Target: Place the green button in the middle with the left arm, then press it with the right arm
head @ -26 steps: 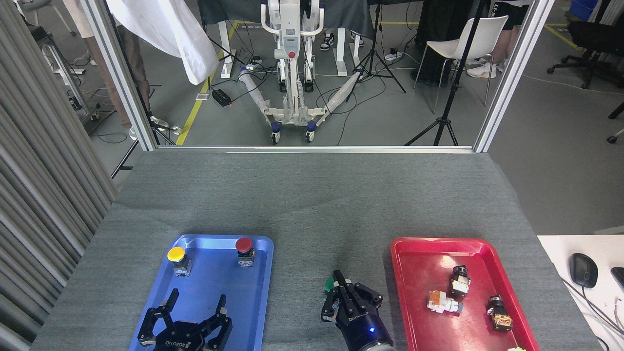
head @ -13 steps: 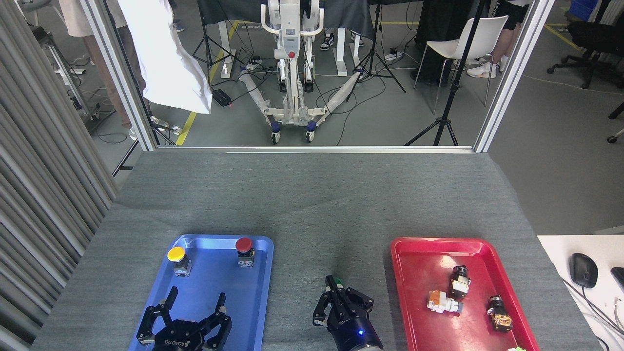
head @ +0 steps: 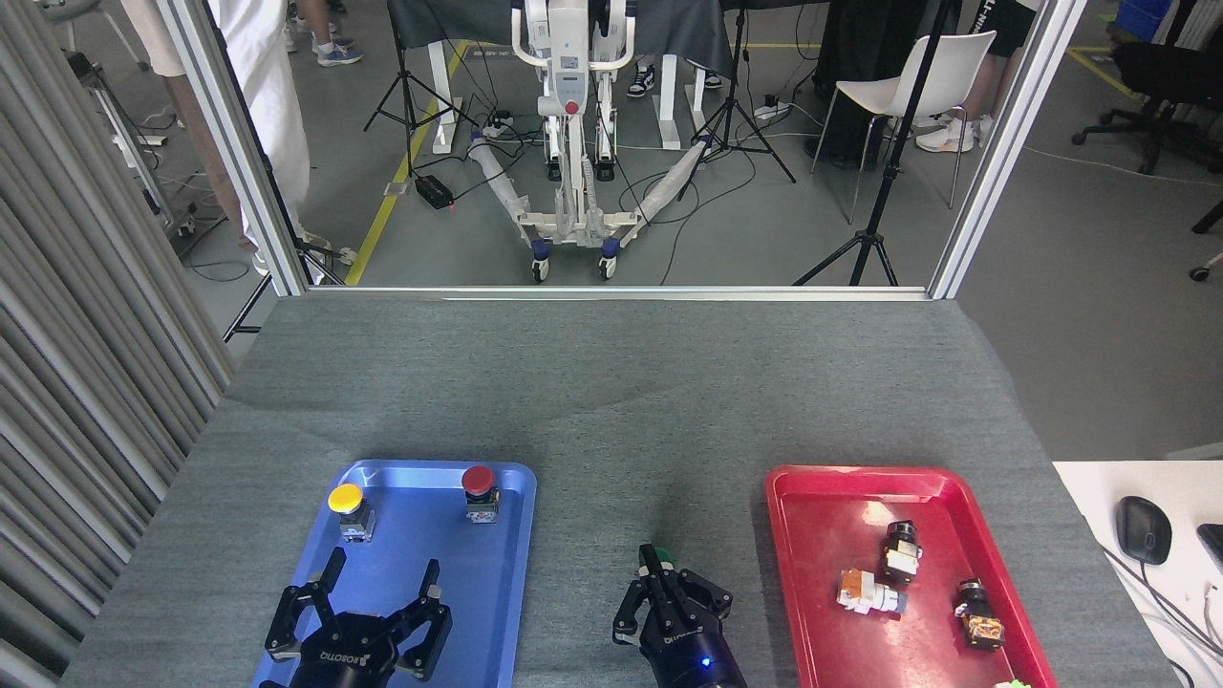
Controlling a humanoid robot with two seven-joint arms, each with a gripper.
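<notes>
A grey fabric table (head: 611, 401) is seen from above, with a blue tray (head: 497, 573) at the near left and a red tray (head: 822, 516) at the near right. Between the trays, on the bare fabric that serves as the middle (head: 592, 535), the green button (head: 662, 555) is found; only a sliver of its green cap can be seen, because the right gripper (head: 654, 564) is placed directly over it. The right fingers are drawn together into a closed point, with one fingertip (head: 650, 556) set at the cap, a pose judged to suit pressing with a narrow tip rather than grasping. Whether the cap is actually being pushed down cannot be told from this angle. The left gripper (head: 377, 578) is held low over the near end of the blue tray, its fingers spread wide apart and nothing between them, which suggests that its placing step is done and that it is parked clear of the right arm's path. A yellow button (head: 346, 499) and a red button (head: 478, 480) stand upright at the far end of the blue tray, untouched. Several small dark and orange parts (head: 898, 559) lie scattered in the red tray. Beyond the table, a workshop floor with stands and a white chair (head: 917, 81) is visible.
</notes>
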